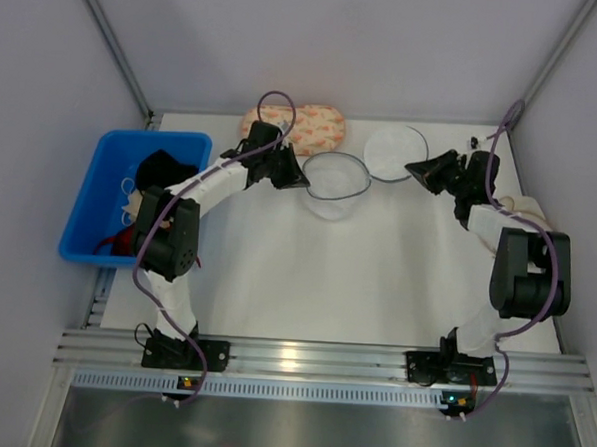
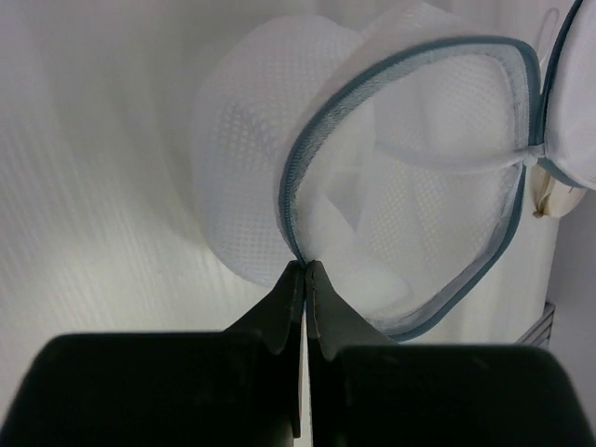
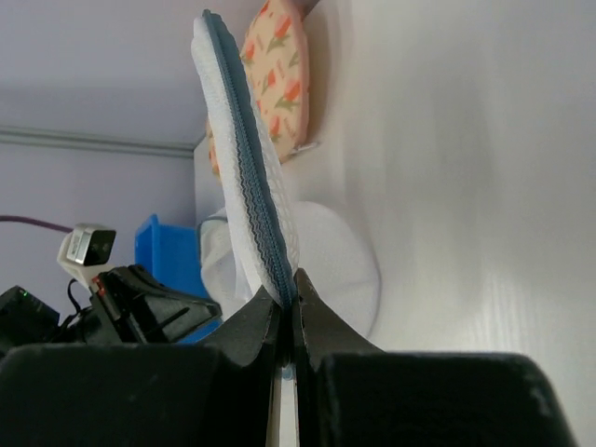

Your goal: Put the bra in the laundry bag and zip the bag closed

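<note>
Opening of the bag [image 1: 336, 185] looks like the step in hand. Left pincer [image 2: 304, 277] is clamped together on the grey zip rim of the bag's bowl half, at its near edge. Right pincer [image 3: 287, 296] is clamped on the zip edge of the round flap [image 1: 394, 153], seen edge-on in its wrist view. From above, the two halves are held spread above the worktop [image 1: 306, 274], joined at one side, with the mouth facing up and nothing dark inside.

Bra [image 1: 164, 169] is not in it. I take it to be the black heap in the blue bin [image 1: 84, 202] at the left edge, well apart from the bag. Loading and zipping are thus both to come.

Next move, as I judge it, calls for one pincer to hold the mouth wide while the other lets go and fetches the bra. The left arm sits nearer the bin, so the right would have to stop the bag closing or sliding alone.
</note>
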{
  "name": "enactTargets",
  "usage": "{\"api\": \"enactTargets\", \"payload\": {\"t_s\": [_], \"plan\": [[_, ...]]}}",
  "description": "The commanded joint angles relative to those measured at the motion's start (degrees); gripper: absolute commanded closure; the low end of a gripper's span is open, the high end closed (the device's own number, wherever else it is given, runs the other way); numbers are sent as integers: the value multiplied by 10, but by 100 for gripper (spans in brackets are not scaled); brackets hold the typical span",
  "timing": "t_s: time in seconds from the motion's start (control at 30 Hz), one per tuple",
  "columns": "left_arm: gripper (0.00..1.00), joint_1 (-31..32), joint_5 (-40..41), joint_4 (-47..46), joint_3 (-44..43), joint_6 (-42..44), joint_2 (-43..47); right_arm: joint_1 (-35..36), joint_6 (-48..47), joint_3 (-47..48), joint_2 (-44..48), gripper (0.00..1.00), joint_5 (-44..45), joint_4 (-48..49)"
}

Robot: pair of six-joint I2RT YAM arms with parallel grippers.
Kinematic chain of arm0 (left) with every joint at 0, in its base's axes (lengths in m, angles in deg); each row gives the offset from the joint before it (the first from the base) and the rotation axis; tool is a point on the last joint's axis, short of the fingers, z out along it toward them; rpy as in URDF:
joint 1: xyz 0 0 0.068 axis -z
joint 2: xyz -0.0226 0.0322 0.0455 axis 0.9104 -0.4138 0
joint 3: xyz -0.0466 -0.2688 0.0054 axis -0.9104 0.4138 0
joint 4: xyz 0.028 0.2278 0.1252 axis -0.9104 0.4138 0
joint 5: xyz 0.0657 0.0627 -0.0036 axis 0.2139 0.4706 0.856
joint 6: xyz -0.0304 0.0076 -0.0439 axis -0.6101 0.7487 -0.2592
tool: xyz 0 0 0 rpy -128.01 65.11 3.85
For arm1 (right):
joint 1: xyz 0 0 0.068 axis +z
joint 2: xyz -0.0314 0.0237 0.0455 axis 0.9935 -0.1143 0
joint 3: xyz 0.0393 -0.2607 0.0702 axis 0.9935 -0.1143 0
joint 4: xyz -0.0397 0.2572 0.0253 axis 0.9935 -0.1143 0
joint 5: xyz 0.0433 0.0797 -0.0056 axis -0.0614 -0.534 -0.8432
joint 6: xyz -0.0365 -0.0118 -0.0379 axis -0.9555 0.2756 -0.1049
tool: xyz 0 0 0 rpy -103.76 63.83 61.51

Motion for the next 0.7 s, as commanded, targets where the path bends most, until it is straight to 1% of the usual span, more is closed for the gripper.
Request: {"api": "enactTargets", "payload": {"t_s": [0.0,0.07,0.17,0.23,0.27,0.3,0.37,0.43,0.47,0.5,0.53,0.57,0.63,0.67], "plan": [[100,-8,-12,3,-36,83,-23,-27,0,-17,-30,100,-14,84],[100,-8,-24,11,-35,93,-31,-28,-4,-33,-45,100,-22,100],[100,-9,-19,17,-23,113,-38,-27,1,-56,-65,100,-25,112],[100,-11,-17,22,-17,118,-43,-27,3,-64,-77,97,-24,123],[100,-12,-16,23,-15,123,-45,-27,6,-69,-81,84,-25,125],[100,-11,-16,22,-14,124,-46,-27,7,-69,-83,75,-30,126],[100,-12,-15,23,-15,126,-44,-28,9,-68,-85,62,-35,123],[100,-12,-17,23,-17,128,-40,-28,8,-65,-80,54,-39,102],[95,-13,-18,22,-18,131,-37,-29,8,-63,-74,47,-41,94],[90,-12,-22,24,-20,134,-34,-30,7,-63,-68,45,-46,87],[80,-13,-23,25,-23,138,-31,-33,7,-63,-64,43,-50,74],[68,-13,-24,27,-27,145,-21,-35,1,-63,-48,39,-53,66],[57,-13,-22,33,-33,154,-7,-43,-10,-65,-17,34,-55,28],[51,-14,-21,36,-33,162,12,-47,-27,-65,-5,26,-56,14]]}}
